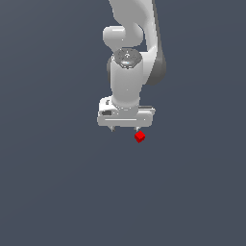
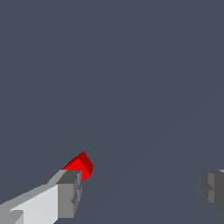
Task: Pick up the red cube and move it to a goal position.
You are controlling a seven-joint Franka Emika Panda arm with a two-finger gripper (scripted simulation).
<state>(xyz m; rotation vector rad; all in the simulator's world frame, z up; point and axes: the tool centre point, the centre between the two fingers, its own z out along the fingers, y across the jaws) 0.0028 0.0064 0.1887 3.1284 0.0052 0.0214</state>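
The red cube (image 1: 140, 137) is small and lies on the flat grey ground, just below the gripper's fingertip on the exterior view's right. The white gripper (image 1: 125, 129) points down and is open, with its fingers wide apart and nothing between them. In the wrist view the red cube (image 2: 82, 163) shows just past one grey fingertip (image 2: 69, 192), which hides part of it. The other fingertip (image 2: 213, 187) is far from the cube. The cube is off to one side of the gap (image 2: 142, 186) between the fingers, not inside it.
The white arm (image 1: 129, 53) rises behind the gripper toward the top of the exterior view. The plain dark grey ground (image 1: 57, 192) fills the rest. No goal marker shows.
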